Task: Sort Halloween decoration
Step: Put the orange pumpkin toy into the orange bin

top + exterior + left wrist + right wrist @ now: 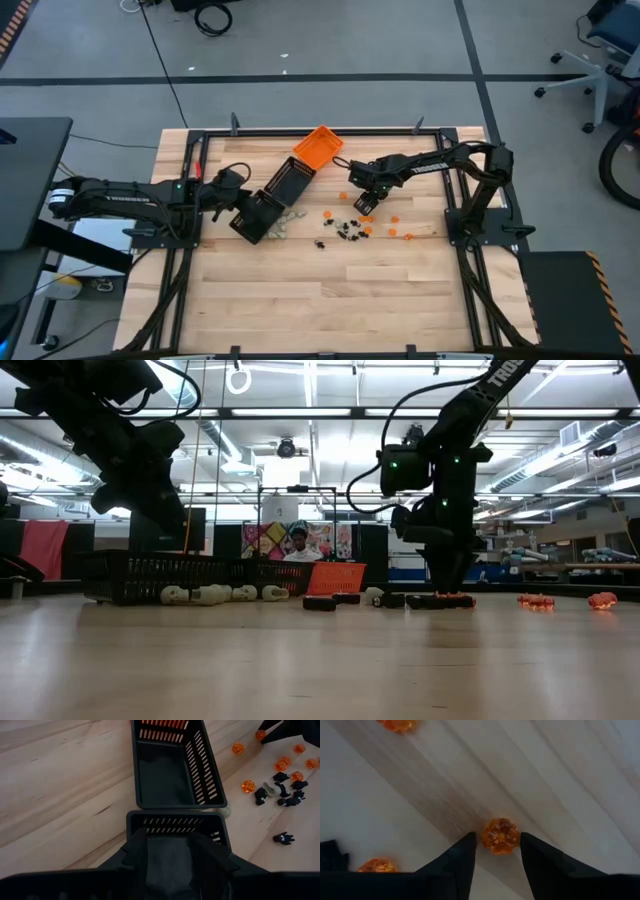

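A light wooden slatted table (300, 300) carries two black rectangular slotted plastic trays (290, 183) placed end to end, with an orange rectangular plastic tray (318, 146) at their far end. A blue wheeled office chair (600, 50) stands on the grey floor beyond the table's right corner.

Left arm: stretched low across the table's left side, reaching toward the middle.
Left gripper (243, 206): fingers (135, 851) parted above a black tray (176, 827).
Right arm: bent at the elbow, reaching in from the right.
Right gripper (498, 851): pointed down at the tabletop, fingers apart on either side of an orange trinket (500, 835).
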